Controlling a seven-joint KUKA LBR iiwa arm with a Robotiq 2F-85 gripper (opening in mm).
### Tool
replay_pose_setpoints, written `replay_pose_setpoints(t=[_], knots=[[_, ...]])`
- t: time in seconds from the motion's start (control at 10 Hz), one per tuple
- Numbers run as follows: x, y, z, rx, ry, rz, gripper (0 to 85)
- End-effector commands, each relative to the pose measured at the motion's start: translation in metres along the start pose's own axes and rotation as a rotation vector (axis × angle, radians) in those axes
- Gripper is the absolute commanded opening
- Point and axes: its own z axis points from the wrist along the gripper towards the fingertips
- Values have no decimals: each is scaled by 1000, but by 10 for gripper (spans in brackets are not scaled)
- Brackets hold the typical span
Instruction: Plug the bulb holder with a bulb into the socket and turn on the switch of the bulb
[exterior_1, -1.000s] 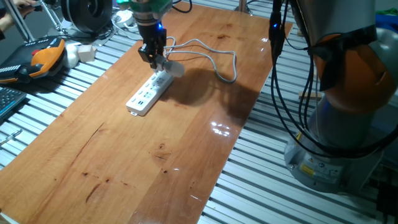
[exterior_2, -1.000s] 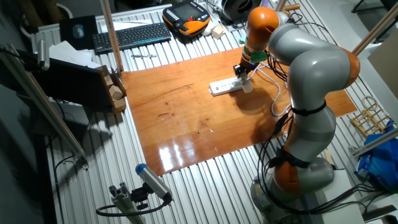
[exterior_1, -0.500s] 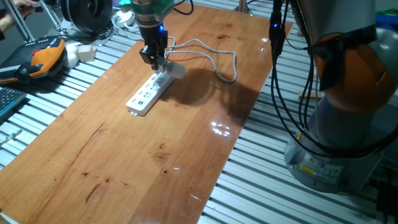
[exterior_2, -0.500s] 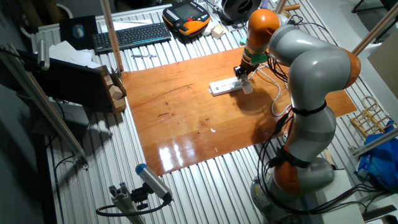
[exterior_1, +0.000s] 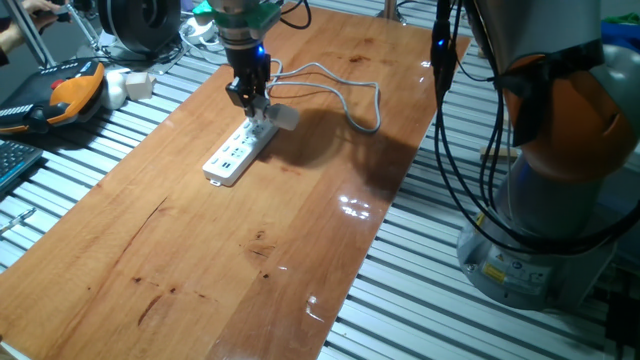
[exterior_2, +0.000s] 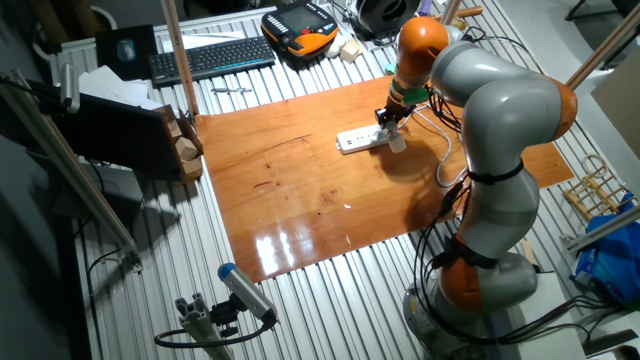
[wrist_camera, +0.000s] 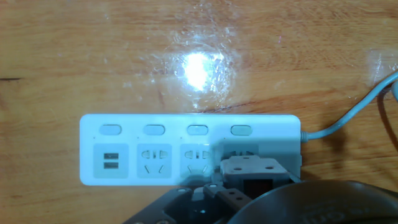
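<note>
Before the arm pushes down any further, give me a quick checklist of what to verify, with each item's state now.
1. Bulb holder held in the fingers: ok.
2. Holder over the socket's outlet nearest the cord: ok, hand view shows it above that end outlet.
3. Prongs lined up with the outlet slots: cannot tell, holder hides them.
4. Holder fully seated: cannot tell.
5. Bulb clear of the table: ok, it sticks out sideways above the wood.
6. Switch state: cannot tell, buttons visible but on or off unclear.

bright overhead glare on the table (wrist_camera: 198, 70); views sharp, soft shadows.
</note>
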Motion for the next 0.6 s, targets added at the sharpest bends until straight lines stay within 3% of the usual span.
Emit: replay_pose_setpoints(t=[0.0, 0.5], knots=[[0, 0, 1, -5, 1, 3, 0], [-2, -1, 6, -28, 13, 32, 0]])
